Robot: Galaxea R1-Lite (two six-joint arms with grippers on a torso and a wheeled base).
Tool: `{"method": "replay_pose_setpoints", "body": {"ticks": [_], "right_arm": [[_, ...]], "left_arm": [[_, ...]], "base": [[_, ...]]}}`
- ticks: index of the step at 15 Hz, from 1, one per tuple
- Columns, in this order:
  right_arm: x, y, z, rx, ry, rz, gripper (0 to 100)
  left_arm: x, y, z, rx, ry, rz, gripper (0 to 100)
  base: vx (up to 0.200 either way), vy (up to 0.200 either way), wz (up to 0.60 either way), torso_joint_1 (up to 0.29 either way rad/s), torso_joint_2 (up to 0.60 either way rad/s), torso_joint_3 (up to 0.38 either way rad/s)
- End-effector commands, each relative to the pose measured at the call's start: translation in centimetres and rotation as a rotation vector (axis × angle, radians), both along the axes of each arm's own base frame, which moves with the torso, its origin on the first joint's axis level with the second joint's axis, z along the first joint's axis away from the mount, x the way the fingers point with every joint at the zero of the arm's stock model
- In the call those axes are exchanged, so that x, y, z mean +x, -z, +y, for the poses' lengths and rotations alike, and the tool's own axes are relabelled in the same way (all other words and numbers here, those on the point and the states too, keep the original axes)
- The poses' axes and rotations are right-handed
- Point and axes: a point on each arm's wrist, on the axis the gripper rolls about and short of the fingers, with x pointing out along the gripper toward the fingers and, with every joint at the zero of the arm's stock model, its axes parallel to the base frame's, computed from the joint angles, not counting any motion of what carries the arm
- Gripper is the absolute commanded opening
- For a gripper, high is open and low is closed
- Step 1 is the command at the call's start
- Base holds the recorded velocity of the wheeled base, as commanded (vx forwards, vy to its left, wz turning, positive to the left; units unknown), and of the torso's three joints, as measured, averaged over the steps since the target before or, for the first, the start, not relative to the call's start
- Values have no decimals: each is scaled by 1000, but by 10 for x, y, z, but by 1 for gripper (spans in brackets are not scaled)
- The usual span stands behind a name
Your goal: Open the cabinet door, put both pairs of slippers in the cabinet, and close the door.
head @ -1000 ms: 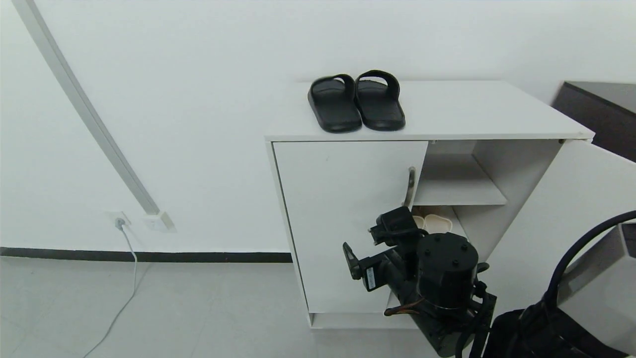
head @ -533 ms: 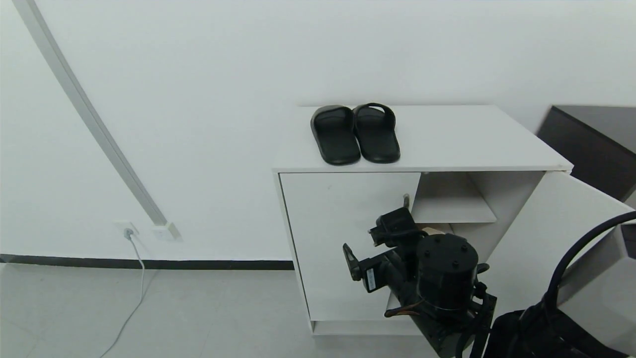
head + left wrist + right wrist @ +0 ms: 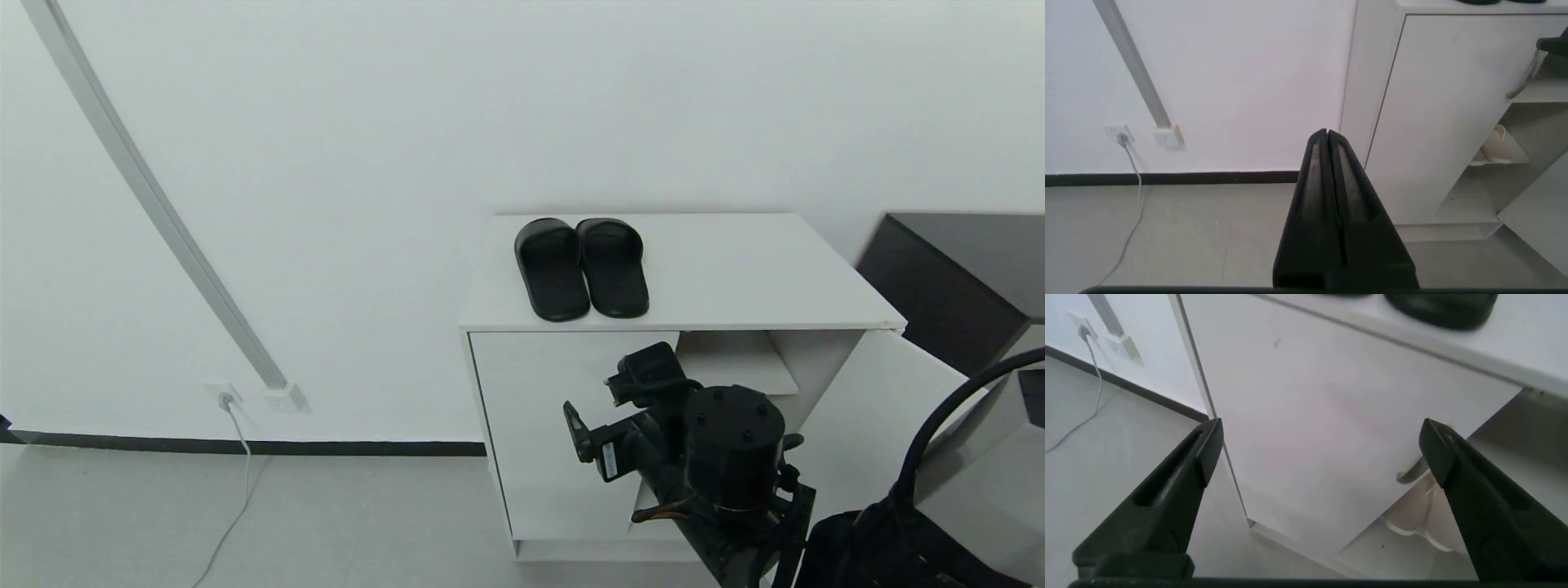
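Black slippers [image 3: 581,268] side by side on the white cabinet [image 3: 735,278] top, just right of centre in the head view. Below them, left door [image 3: 539,425] flush shut; right door [image 3: 865,425] swung wide toward the lower right of frame. Pale slippers [image 3: 1497,147] on a lower shelf inside the open half, just past the closed door's handle [image 3: 1521,77]. Left gripper [image 3: 1328,159] clenched on nothing, fingers pressed together, well apart from the cabinet. Right gripper [image 3: 1320,437] released, jaws spread wide before the closed door. Wall socket [image 3: 224,400] and trailing cable [image 3: 237,482] at lower left.
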Motion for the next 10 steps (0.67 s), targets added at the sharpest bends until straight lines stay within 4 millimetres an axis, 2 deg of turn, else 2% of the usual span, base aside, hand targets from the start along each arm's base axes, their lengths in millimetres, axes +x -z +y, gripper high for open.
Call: {"method": "replay_pose_setpoints", "body": {"ticks": [1, 5, 7, 10], "right_arm": [[0, 3, -1, -4, 1, 3, 100], [2, 1, -5, -10, 10, -36, 100], [7, -1, -1, -16, 7, -60, 100], [21, -26, 8, 7, 27, -12, 100]], "left_arm": [[0, 0, 0, 0, 0, 0, 0], [0, 0, 0, 0, 0, 0, 0], [0, 0, 0, 0, 0, -1, 0], [0, 0, 0, 0, 0, 0, 0]], "base": [[0, 0, 0, 276, -608, -334], [0, 0, 0, 211, -461, -254], [0, 0, 0, 51, -100, -58], [0, 0, 0, 0, 0, 0]]}}
